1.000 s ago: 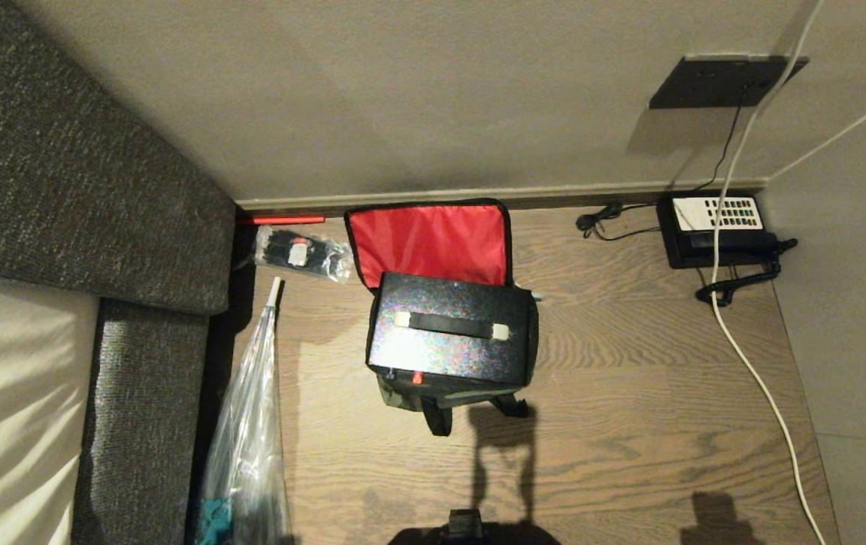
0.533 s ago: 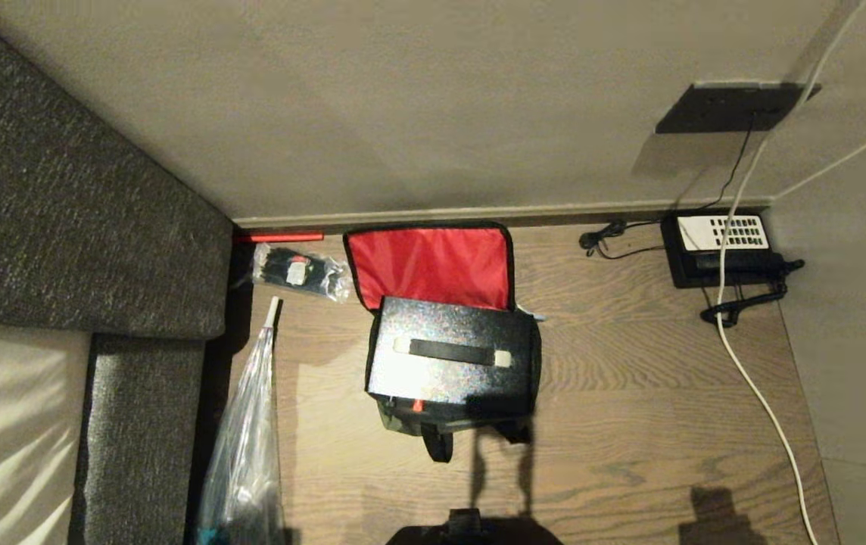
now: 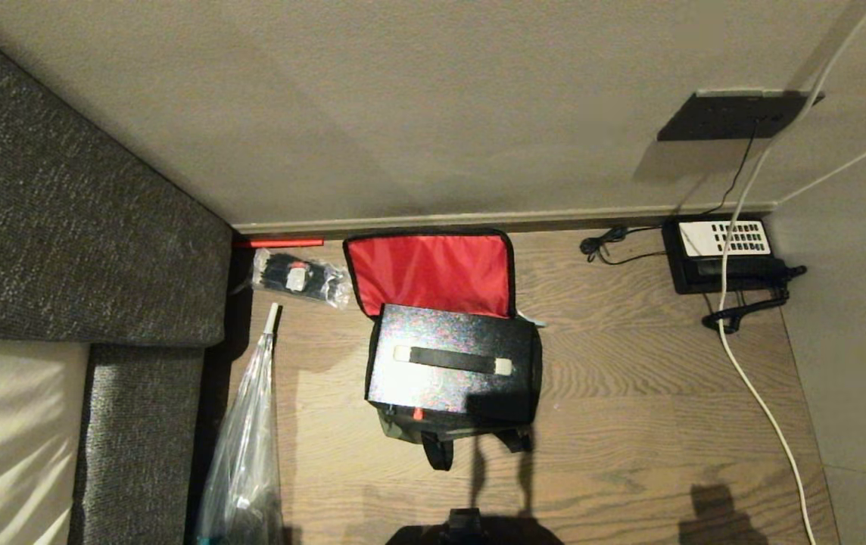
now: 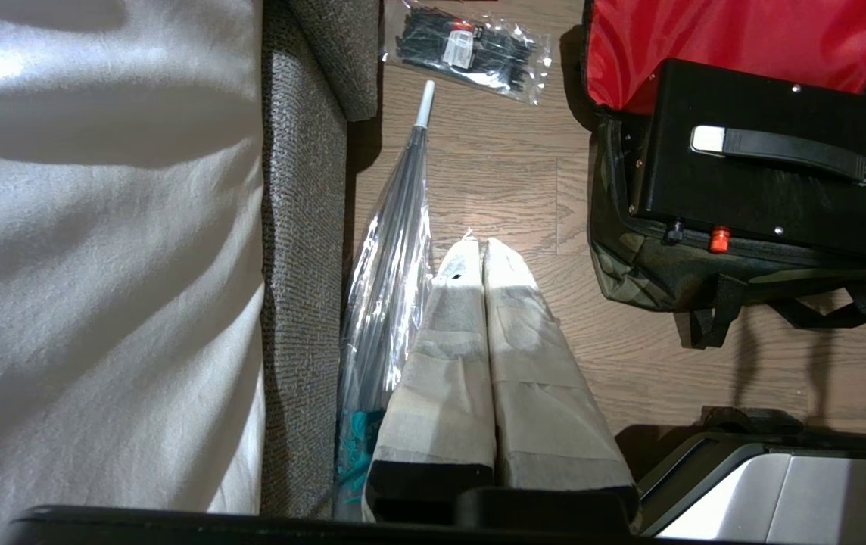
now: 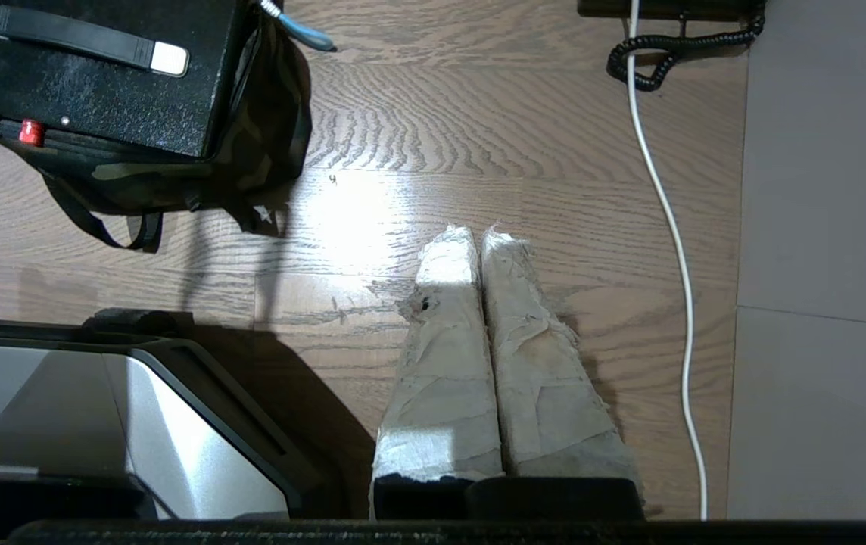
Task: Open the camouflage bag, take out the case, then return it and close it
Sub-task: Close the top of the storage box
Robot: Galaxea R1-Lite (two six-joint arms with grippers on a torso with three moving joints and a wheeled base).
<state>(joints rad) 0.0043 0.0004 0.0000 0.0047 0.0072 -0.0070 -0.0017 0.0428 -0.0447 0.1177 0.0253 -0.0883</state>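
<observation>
Head view: the camouflage bag (image 3: 444, 424) sits on the wooden floor (image 3: 630, 424) near the wall, red-lined lid (image 3: 430, 272) thrown back, with the case (image 3: 450, 363) standing in its mouth, handle (image 3: 452, 359) uppermost. Neither arm appears here. Risk noted: the case fills the opening tightly, so a lift by the handle may drag the soft bag up with it unless the bag is held down. The bag's interior and how deep the case sits are hidden. Left wrist view: the left gripper (image 4: 484, 244) hangs above the floor, padded fingers pressed together and holding nothing, beside a clear plastic umbrella (image 4: 387, 272) and well apart from the case (image 4: 774, 182). The loose straps (image 4: 713, 318) could snag a finger on approach. Right wrist view: the right gripper (image 5: 478, 233) is likewise closed and empty, over bare floor, near a white cable (image 5: 668, 227) that a sweeping arm could catch. The case is cut off at the frame edge here; its red knob (image 5: 30, 132) shows, but its state cannot be made out.
</observation>
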